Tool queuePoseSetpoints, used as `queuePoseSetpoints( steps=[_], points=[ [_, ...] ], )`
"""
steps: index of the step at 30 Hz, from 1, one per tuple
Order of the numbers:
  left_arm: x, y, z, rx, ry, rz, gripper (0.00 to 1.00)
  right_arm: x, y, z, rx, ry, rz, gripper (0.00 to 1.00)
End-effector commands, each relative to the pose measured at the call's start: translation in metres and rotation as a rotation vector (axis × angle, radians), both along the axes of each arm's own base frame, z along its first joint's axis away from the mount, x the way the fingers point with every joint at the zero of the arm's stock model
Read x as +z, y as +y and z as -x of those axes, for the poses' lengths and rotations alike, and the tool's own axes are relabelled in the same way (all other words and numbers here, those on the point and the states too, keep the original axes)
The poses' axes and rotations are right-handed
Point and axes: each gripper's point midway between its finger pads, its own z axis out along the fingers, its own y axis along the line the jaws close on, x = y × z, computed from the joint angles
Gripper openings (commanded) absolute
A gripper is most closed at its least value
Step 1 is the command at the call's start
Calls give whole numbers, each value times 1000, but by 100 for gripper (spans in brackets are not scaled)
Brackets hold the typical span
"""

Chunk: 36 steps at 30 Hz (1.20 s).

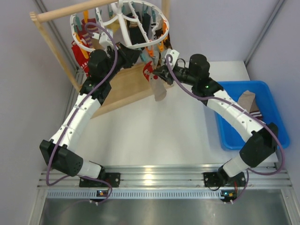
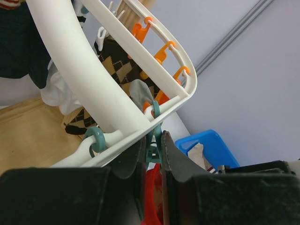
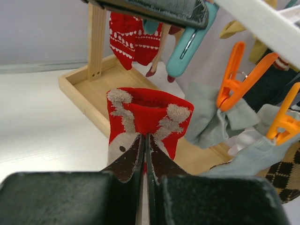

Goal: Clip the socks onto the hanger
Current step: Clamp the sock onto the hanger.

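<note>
Here our left end effector (image 2: 153,145) pinches a teal peg (image 2: 153,157) so our right end effector (image 3: 144,138), gripping the red sock (image 3: 147,110), can feed it in.

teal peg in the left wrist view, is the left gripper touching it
Touching. The left wrist view shows the left gripper closed on the teal peg, a finger pressed against each side.
</note>
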Motion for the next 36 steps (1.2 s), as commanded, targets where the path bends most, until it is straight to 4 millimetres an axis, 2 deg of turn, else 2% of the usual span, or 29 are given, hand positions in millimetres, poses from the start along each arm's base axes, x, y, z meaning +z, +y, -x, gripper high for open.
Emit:
queuePoseSetpoints(
  steps=[1,13,36],
  points=[
    [11,-9,16,-76,-33,22,0,48,11,2,14,-116,-85,0],
    [8,-10,14,-78,-23,10,0,55,18,-6,8,-135,-104,0],
    [2,-3,9,-36,-30,-48,0,69,13,3,10,-163,-126,0]
  ],
)
